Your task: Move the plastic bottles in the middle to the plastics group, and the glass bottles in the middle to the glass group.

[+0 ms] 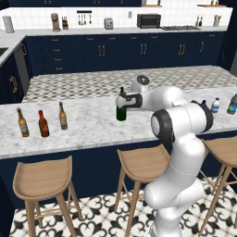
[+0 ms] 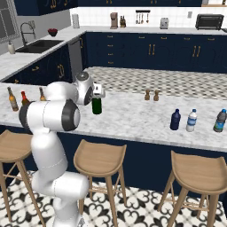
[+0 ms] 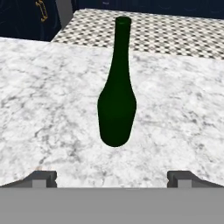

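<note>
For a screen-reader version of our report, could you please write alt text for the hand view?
A tall dark green bottle stands upright on a grey-veined white marble counter, centred just ahead of the open pincer. Beyond the counter lie a patterned tile floor and dark blue cabinets.

A marble worktop [image 1: 88, 132] fronts three wooden stools [image 1: 42, 178] on a patterned black-and-white floor [image 1: 99, 210]; behind, navy cabinets [image 1: 120, 51] run under white tiled walls [image 1: 41, 16], with a sink [image 2: 40, 44] by a window [image 2: 8, 20]
</note>
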